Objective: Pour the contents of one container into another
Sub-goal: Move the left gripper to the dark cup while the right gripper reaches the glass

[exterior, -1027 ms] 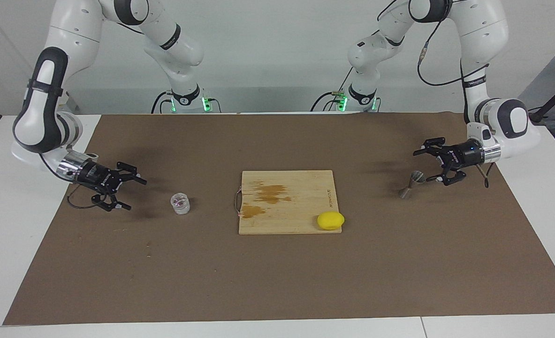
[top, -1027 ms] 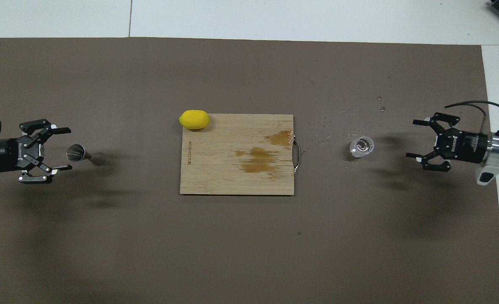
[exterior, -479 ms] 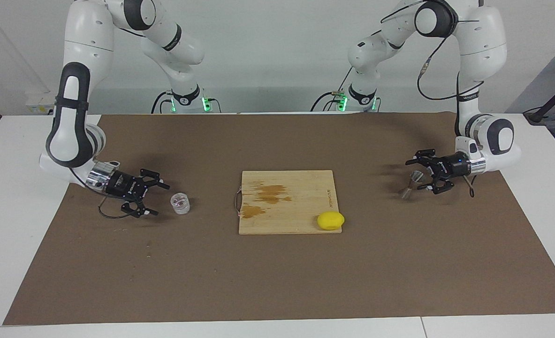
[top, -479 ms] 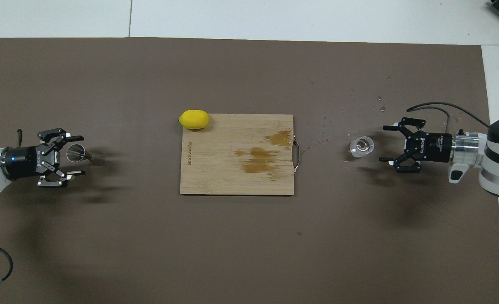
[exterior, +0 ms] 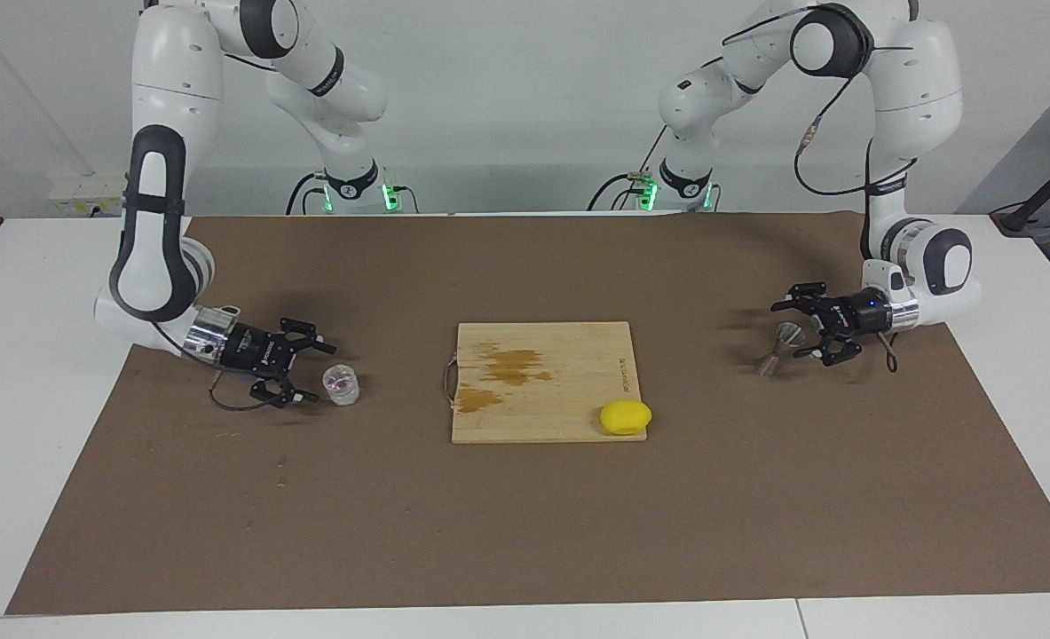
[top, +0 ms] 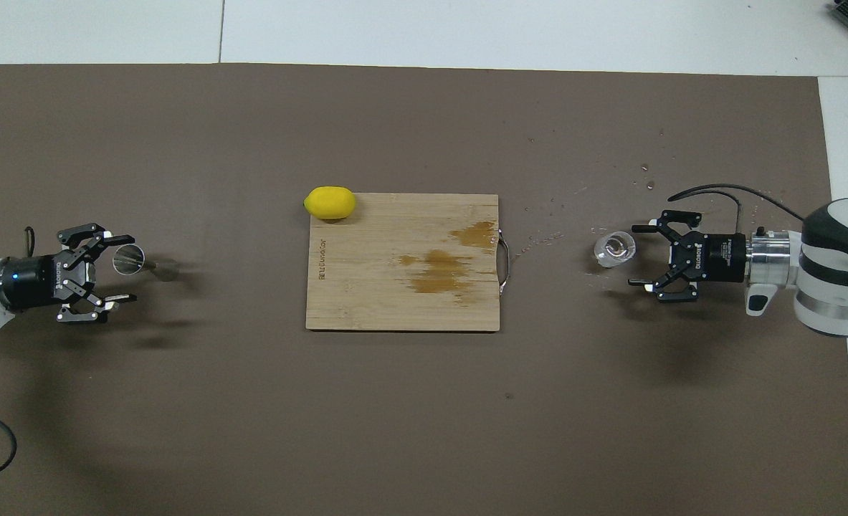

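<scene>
Facing view: right gripper (exterior: 311,373) spread wide just beside the glass tumbler (exterior: 341,384), toward the right arm's end; left gripper (exterior: 798,329) wide, level with the metal jigger (exterior: 777,348). Overhead view: jigger (top: 131,259) between the left gripper's (top: 120,268) fingers; tumbler (top: 615,249) at the right gripper's (top: 637,255) fingertips; lemon (top: 330,202) on the cutting board (top: 403,287).

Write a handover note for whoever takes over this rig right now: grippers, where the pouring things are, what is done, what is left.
Left gripper: open, low at the metal jigger, jaws either side, not closed on it.
Right gripper: open, low beside the glass tumbler, not gripping.
Both containers stand on the brown mat, jigger toward the left arm's end, tumbler toward the right arm's end.
Cutting board with lemon lies between them.
Done: left approach; right still approaching. Left: grasp both, lift, pour tumbler into jigger.
</scene>
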Available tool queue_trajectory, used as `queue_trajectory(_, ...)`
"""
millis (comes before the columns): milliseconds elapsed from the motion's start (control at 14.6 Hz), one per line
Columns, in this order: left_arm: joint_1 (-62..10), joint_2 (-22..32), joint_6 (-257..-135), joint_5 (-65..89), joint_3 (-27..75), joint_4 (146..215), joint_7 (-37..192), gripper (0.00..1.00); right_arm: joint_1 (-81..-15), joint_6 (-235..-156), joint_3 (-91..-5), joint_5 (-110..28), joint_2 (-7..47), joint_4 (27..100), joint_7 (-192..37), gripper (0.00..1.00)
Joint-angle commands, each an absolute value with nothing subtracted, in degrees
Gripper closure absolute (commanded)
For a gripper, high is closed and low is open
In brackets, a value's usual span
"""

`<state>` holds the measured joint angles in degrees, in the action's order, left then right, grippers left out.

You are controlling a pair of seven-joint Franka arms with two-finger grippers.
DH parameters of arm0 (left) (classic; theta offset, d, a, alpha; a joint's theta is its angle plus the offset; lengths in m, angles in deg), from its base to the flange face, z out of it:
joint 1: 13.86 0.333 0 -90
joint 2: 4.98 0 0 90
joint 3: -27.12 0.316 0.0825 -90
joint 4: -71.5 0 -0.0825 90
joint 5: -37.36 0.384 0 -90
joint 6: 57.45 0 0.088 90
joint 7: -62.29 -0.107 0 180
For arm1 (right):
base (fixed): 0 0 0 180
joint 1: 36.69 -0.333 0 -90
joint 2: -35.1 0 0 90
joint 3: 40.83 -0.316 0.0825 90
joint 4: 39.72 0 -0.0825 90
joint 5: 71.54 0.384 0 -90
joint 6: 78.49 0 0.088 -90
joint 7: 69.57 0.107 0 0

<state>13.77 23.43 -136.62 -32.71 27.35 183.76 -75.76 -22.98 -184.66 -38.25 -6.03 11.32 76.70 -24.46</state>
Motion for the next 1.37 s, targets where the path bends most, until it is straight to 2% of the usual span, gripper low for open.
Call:
queue_trajectory(0, 14.4, 24.3, -135.6, -33.9, 27.0, 183.4, -77.6, 0.00, -23.2, -186.6, -38.4, -6.8, 11.2, 77.1, -26.0, 0.00)
queue_trajectory(1027, 14.4, 25.3, -138.4, -36.6, 27.0, 183.7, -81.2, 0.00, -25.7, -188.9, -38.5, -6.1, 9.9, 76.7, -26.3, 0.00)
queue_trajectory(1301, 14.2, 25.3, -138.3, -36.6, 27.0, 183.7, -81.2, 0.10, -26.2, -188.9, -38.5, -5.8, 9.9, 76.6, -26.3, 0.00)
